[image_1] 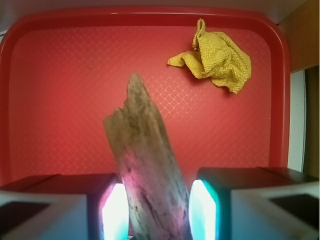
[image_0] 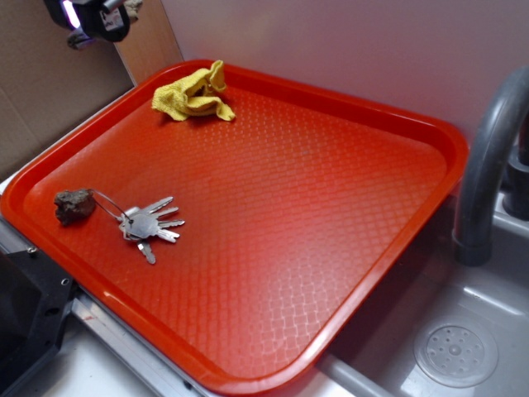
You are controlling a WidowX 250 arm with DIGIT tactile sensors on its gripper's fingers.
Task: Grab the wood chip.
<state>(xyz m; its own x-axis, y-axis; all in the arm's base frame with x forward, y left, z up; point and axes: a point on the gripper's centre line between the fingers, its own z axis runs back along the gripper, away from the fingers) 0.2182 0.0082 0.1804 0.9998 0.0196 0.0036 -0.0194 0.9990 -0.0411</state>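
Above red tray [image_1: 50, 75], pincer [image_1: 155, 210] clamping wood chip [image_1: 145, 170]

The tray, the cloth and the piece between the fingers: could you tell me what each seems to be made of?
Tray: likely moulded plastic, glossy red, embossed diamond texture. Cloth: soft yellow woven or terry fabric, crumpled. Wood chip: rough, matte tan-brown wood with visible grain and a jagged tip.

A red tray [image_0: 372, 273] holds a crumpled yellow cloth [image_0: 193, 94] at its far left edge. Near the left rim, a bunch of keys [image_0: 149, 225] on a ring joins a dark lump [image_0: 73, 205]. A grey faucet [image_0: 488, 165] stands right.
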